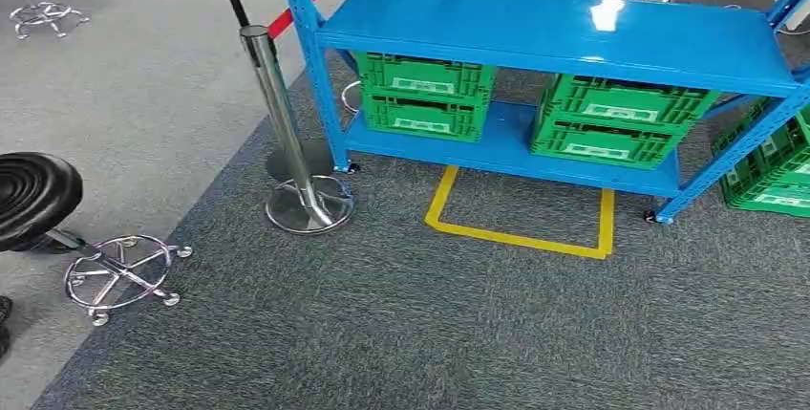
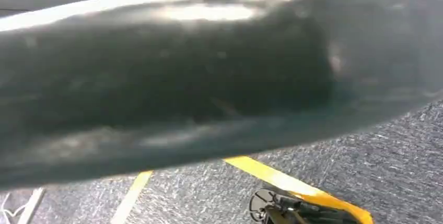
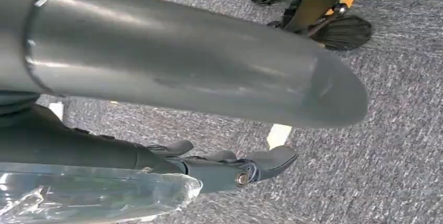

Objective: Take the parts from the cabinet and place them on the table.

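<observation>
Blue cabinet [image 1: 564, 37] seen ahead on grey carpet; green crates [image 1: 425, 95] stacked on its lower shelf, contents not discernible. Yellow tape square [image 1: 521, 236] marked before it. Nothing seen held in right hand [image 3: 219, 169]. Left hand state cannot be told.
</observation>
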Available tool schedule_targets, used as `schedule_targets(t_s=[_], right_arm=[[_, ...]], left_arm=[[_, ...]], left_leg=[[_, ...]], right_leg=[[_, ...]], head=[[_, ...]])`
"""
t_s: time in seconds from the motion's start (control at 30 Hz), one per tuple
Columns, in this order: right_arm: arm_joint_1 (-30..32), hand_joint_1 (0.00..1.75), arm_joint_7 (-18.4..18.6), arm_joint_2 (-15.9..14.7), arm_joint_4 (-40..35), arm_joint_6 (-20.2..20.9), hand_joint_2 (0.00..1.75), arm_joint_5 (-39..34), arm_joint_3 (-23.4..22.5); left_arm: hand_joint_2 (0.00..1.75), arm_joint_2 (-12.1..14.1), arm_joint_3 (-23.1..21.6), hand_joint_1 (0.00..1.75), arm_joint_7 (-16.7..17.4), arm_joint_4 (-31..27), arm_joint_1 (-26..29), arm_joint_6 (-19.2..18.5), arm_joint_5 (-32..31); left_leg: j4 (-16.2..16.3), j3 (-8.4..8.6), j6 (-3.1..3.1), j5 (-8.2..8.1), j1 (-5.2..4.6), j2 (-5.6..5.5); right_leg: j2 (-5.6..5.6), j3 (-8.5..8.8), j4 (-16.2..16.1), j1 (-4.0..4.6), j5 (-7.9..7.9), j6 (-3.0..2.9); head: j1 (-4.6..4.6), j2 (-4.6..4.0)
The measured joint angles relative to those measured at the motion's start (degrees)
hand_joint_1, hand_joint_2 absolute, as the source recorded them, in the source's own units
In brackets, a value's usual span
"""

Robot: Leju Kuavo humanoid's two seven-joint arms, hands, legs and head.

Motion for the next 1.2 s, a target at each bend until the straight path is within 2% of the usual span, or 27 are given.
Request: schedule_targets(t_s=[0.47, 0.7, 0.8, 0.87, 0.9, 0.93, 0.97, 1.03, 1.07, 1.1, 1.13, 1.17, 1.2], right_arm=[[0.2, 0.00, -1.0, 0.3, -0.6, 3.6, 0.00, -0.6, -2.5], [0.1, 0.00, -1.6, 0.3, -0.6, 3.8, 0.00, -0.5, -3.4], [0.1, 0.00, -1.6, 0.3, -0.6, 3.8, 0.00, -0.4, -3.7], [0.1, 0.00, -1.6, 0.3, -0.6, 3.7, 0.00, -0.3, -3.9], [0.0, 0.00, -1.7, 0.3, -0.6, 3.7, 0.00, -0.3, -4.0], [0.0, 0.00, -1.7, 0.2, -0.6, 3.6, 0.00, -0.3, -4.0], [0.0, 0.00, -1.7, 0.2, -0.6, 3.6, 0.00, -0.2, -4.1], [-0.1, 0.00, -1.7, 0.3, -0.6, 3.6, 0.00, -0.2, -4.3], [-0.1, 0.00, -1.7, 0.3, -0.6, 3.7, 0.00, -0.2, -4.3], [0.0, 0.00, -1.7, 0.3, -0.5, 3.6, 0.00, -0.2, -4.4], [0.0, 0.00, -1.7, 0.2, -0.5, 3.7, 0.00, -0.2, -4.5], [0.0, 0.00, -1.7, 0.2, -0.5, 3.6, 0.00, -0.2, -4.5], [0.0, 0.00, -1.7, 0.2, -0.5, 3.6, 0.00, -0.2, -4.5]], left_arm=[[0.00, 0.0, 0.6, 0.00, -0.2, 0.0, 0.0, -0.6, 0.0], [0.00, 0.0, 0.6, 0.00, -0.2, 0.0, 0.1, -0.7, 0.0], [0.00, 0.1, 0.7, 0.00, -0.2, 0.0, 0.1, -0.7, 0.0], [0.00, 0.1, 0.7, 0.00, -0.2, 0.0, 0.1, -0.7, 0.0], [0.00, 0.0, 0.7, 0.00, -0.2, 0.0, 0.1, -0.7, 0.0], [0.00, 0.0, 0.7, 0.00, -0.2, 0.0, 0.1, -0.7, 0.0], [0.00, 0.0, 0.7, 0.00, -0.3, 0.0, 0.1, -0.8, 0.0], [0.00, 0.0, 0.8, 0.00, -0.3, 0.0, 0.2, -0.9, 0.0], [0.00, 0.0, 0.8, 0.00, -0.3, 0.0, 0.2, -0.9, 0.0], [0.00, 0.0, 0.8, 0.00, -0.3, 0.0, 0.2, -0.9, 0.0], [0.00, 0.0, 0.8, 0.00, -0.3, 0.0, 0.2, -0.9, 0.0], [0.00, -0.1, 0.9, 0.00, -0.3, 0.0, 0.2, -0.9, 0.0], [0.00, -0.1, 0.9, 0.00, -0.3, 0.0, 0.2, -0.9, 0.0]], left_leg=[[0.0, 0.04, 0.03, -0.03, -0.09, 0.00], [0.2, 0.02, 0.25, -0.10, -0.40, 0.00], [0.3, -0.04, 0.77, -0.06, -0.69, 0.00], [0.0, -0.11, 1.27, 0.31, -0.79, 0.00], [-1.1, 0.32, 1.68, 1.02, -0.25, 0.09], [-1.7, 0.64, 1.77, 1.44, -0.04, 0.28], [-1.7, 0.56, 1.83, 1.53, 0.08, 0.31], [-1.7, 0.47, 1.88, 1.54, 0.08, 0.45], [-1.7, 0.44, 1.86, 1.47, 0.08, 0.53], [-1.7, 0.53, 1.80, 1.42, 0.10, 0.53], [-1.6, 0.70, 1.64, 1.25, 0.21, 0.53], [-1.6, 1.05, 1.38, 0.99, 0.38, 0.51], [-1.5, 1.53, 0.97, 0.63, 0.59, 0.50]], right_leg=[[-0.01, 0.05, -0.1, -0.10, 0.01, 0.03], [-0.03, 0.07, -0.2, -0.44, 0.22, 0.40], [-0.03, 0.08, -0.2, -0.70, 0.39, 0.74], [-0.03, 0.23, -0.7, -0.76, 0.72, 1.25], [-0.02, 0.31, -0.9, -0.52, 0.68, 1.49], [-0.10, -0.53, 0.1, -0.60, -0.21, 1.59], [-0.08, -1.76, 2.8, -0.59, -2.03, 1.82], [-0.09, -5.63, 11.1, -0.87, -5.81, 2.17], [-0.10, -7.43, 14.6, -0.89, -6.78, 2.38], [-0.12, -8.09, 15.7, -0.95, -6.37, 2.56], [-0.14, -7.50, 14.3, -1.03, -4.75, 2.69], [-0.20, -5.39, 10.0, -1.12, -1.86, 2.74], [-0.37, -2.51, 4.4, -1.27, 0.97, 2.81]], head=[[0.00, 0.00], [-0.02, 0.00], [0.00, 0.00], [-0.07, 0.00], [0.00, 0.00], [0.09, 0.00], [0.35, 0.00], [0.52, 0.00], [0.48, 0.00], [0.57, 0.00], [0.50, 0.00], [0.57, 0.00], [0.53, 0.00]])
